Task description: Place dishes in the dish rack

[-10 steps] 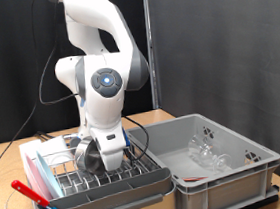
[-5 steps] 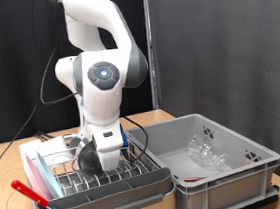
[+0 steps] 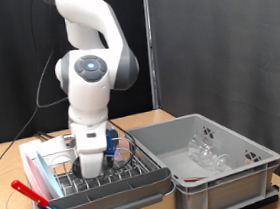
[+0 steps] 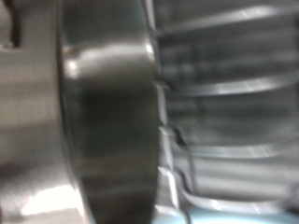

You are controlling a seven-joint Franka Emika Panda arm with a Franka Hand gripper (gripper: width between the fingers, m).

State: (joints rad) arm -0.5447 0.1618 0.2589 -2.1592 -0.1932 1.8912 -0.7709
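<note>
The dish rack [image 3: 137, 172], silver wire in a grey tray base, stands at the exterior view's lower left. My gripper [image 3: 91, 160] is low inside it, at the rack's middle. The small steel bowl [image 4: 107, 121] fills the wrist view on edge, very close to the hand, with the rack's wires [image 4: 234, 112] beside it. The picture is blurred and no fingers show, so I cannot tell whether the bowl is held. Clear glass pieces [image 3: 208, 154] lie in the grey bin. A bit of blue [image 3: 112, 144] shows beside the hand; the light-blue plate stands at the rack's left.
The large grey plastic bin [image 3: 249, 165] stands right of the rack in the exterior view. A red utensil [image 3: 28, 191] lies along the rack's left edge. The wooden table [image 3: 6, 164] continues to the left, with a dark curtain behind.
The hand has moved towards the exterior view's left inside the rack and the arm has turned with it, staying low.
</note>
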